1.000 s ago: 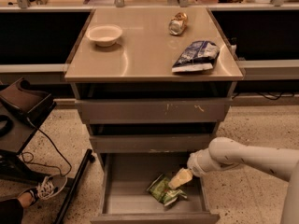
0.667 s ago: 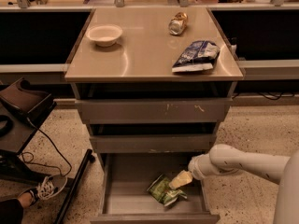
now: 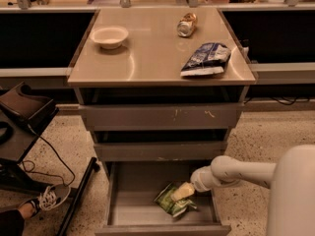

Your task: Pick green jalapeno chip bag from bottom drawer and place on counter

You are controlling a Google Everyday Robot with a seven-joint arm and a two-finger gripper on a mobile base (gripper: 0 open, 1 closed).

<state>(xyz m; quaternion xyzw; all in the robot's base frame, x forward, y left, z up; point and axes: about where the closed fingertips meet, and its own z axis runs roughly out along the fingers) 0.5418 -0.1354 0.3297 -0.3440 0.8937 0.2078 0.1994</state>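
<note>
We see the green jalapeno chip bag (image 3: 170, 206) lying flat on the floor of the open bottom drawer (image 3: 132, 193), toward its right side. The hand (image 3: 182, 191) is inside this drawer, at the upper right edge of the bag, touching it or just above it. We cannot tell if the hand is wide or narrow, but it does not hold the bag.

We judge the bag to be very light, soft and crinkled, with air and brittle chips inside. The foil is probably slippery, so a grip on the puffed middle may slide off or crush the content. It is better to take 1 flat sealed edge or a corner, where the foil is doubled and thin.

The lift should bring the bag out toward the front, clear of the 2 upper drawers (image 3: 162, 151), before it goes to the tabletop (image 3: 147, 58). There 1 bowl (image 3: 109, 36), 1 can (image 3: 187, 24) and 1 blue-and-white chip bag (image 3: 205, 59) are lying.
</note>
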